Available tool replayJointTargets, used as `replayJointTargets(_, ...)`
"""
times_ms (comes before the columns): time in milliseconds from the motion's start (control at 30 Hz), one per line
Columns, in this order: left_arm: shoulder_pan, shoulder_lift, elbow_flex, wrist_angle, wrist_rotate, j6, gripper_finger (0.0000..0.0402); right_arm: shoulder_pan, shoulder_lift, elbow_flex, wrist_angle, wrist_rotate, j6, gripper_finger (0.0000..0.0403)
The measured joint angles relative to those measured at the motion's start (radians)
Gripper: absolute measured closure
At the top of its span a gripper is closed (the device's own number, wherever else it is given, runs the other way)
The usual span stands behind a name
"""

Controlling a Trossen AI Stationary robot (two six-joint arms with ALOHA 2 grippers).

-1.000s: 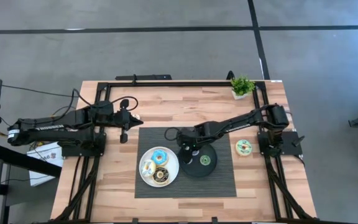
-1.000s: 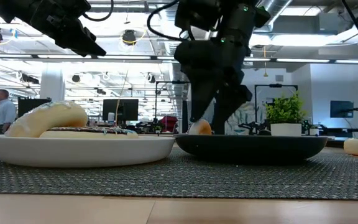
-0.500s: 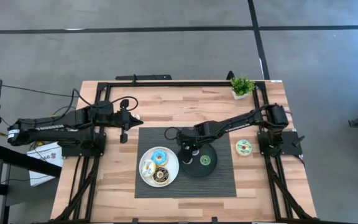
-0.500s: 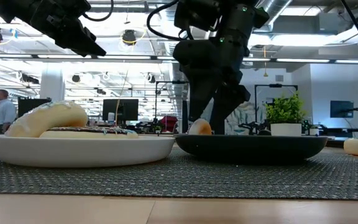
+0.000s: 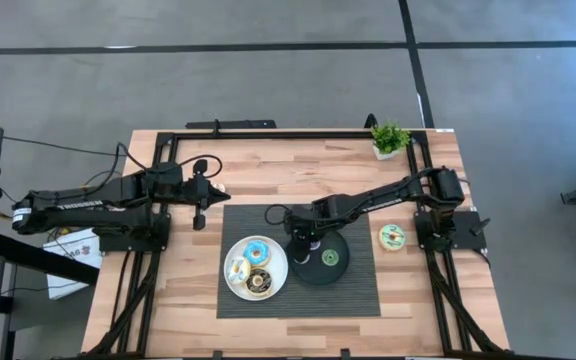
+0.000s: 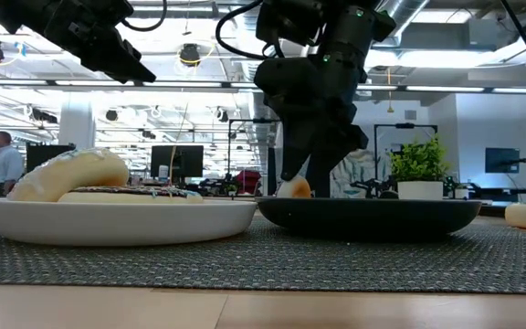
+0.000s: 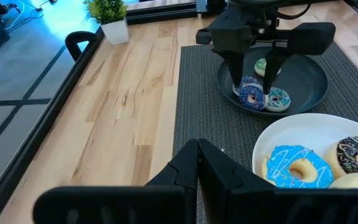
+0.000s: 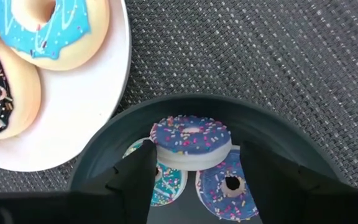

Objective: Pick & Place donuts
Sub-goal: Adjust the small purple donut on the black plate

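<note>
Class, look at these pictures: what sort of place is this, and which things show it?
Probably a robotics lab in an open office: a framed wooden table on grey floor, monitors behind, ceiling lights, a person at a desk.

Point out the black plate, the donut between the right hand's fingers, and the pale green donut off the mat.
black plate [image 7: 319,81]: left wrist view, bare inner wall.
purple donut [image 8: 190,135]: right wrist view, icing top.
pale green donut [image 5: 392,237]: high view, icing ring.
</note>
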Motion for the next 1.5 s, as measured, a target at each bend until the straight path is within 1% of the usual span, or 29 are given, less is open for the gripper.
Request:
replayJointTargets(500,0.0,0.0,0.0,0.0,0.0,-0.022,0.0401,0.0,0.0,0.0,-0.003,-0.002,-0.008,0.0259)
replayJointTargets(767,0.0,0.0,0.0,0.0,0.0,-0.022,0.0401,0.005,0.0,0.0,-0.006,0.009,-0.009,0.0281)
replayJointTargets(967,0.0,0.0,0.0,0.0,0.0,-0.022,0.0401,0.019,-0.005,-0.001,-0.008,0.018,-0.009,0.0284)
replayJointTargets(1067,0.0,0.0,0.0,0.0,0.0,-0.022,0.0401,0.036,-0.024,0.0,-0.009,0.065,-0.009,0.0284)
replayJointTargets(1133,0.0,0.0,0.0,0.0,0.0,-0.031,0.0401,0.051,-0.052,-0.003,-0.039,0.108,-0.014,0.0284)
replayJointTargets(1200,0.0,0.0,0.0,0.0,0.0,-0.046,0.0401,0.063,-0.076,0.001,-0.024,0.132,-0.017,0.0284)
replayJointTargets(1267,0.0,0.0,0.0,0.001,0.0,-0.06,0.0401,0.081,-0.098,-0.005,-0.066,0.149,-0.023,0.0284)
replayJointTargets(1300,0.0,0.0,0.0,0.001,0.0,-0.067,0.0401,0.092,-0.103,-0.007,-0.06,0.163,-0.023,0.0284)
replayJointTargets(1400,-0.001,-0.001,0.0,0.004,0.0,-0.097,0.0401,0.138,-0.12,-0.038,-0.069,0.224,-0.01,0.0284)
replayJointTargets(1500,-0.001,0.0,0.0,0.002,0.0,-0.126,0.0401,0.182,-0.131,-0.084,-0.047,0.247,0.043,0.0284)
